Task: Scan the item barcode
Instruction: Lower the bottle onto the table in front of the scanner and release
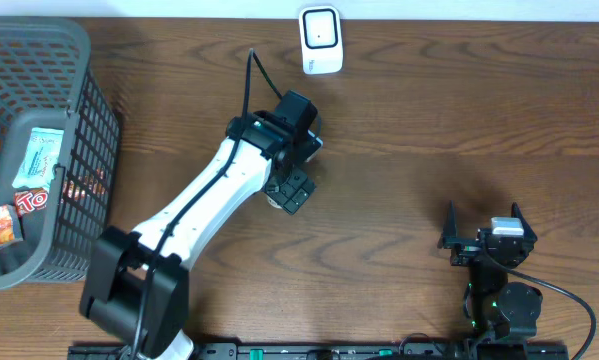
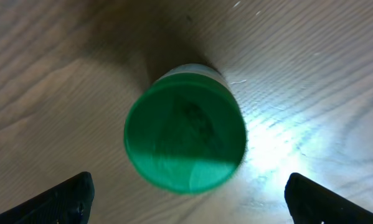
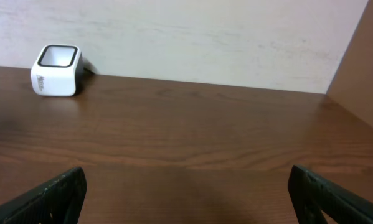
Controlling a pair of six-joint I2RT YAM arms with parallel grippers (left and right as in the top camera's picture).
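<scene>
Wooden table (image 1: 429, 130): a green-capped bottle (image 2: 185, 140) stands directly below my left gripper (image 2: 187, 198), jaws spread wide and empty, as on my right gripper (image 3: 186, 196). Pickup is pending: I judge I must lower, clamp the bottle, then show it to the scanner (image 1: 320, 40).

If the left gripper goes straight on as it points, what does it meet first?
The green cap, centred ahead of the open left gripper, likely before the table; depth is unclear.

Overhead view: bright, even, sharp; faint soft shadows on worktop (image 1: 429, 130). Left wrist view: green cap (image 2: 185, 134) blurred, too close to lens; white glare patch on wood at right, dark shadow above. Right wrist view: evenly lit, clear.
</scene>
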